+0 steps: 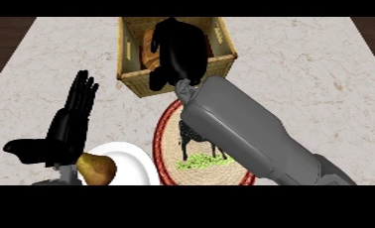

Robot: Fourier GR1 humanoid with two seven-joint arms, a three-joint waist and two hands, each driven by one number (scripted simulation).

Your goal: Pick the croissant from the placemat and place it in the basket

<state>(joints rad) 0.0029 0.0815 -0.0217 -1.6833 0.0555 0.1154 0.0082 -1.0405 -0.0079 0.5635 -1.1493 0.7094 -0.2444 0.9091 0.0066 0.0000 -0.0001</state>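
- Head view: the right forearm [249, 133] is seen stretched diagonally from the lower right edge up toward the middle of the desk [307, 73], crossing over the placemat [170, 123].
- The right hand [179, 48] is held over the open top of the basket [223, 41], palm turned down, with its fingers [159, 81] pointed toward the basket's far side.
- The croissant [150, 48] is glimpsed as a brown shape inside the basket, just left of the right hand and largely hidden beneath it.
- Whether the right hand's fingers are curled round the croissant or spread apart cannot be told, since the hand is shown only as a dark mass.
- The left hand [70, 118] is shown resting near the lower left, with straight fingers pointing up and the thumb stuck out to the left; nothing is held in it.
- A white plate [135, 160] is set at the lower edge just beside the placemat, and a pear [96, 168] is seen lying on its left part, close under the left hand.
- The round woven placemat, edged in red, is partly covered by the forearm; a dark animal figure and a green patch are printed on it.
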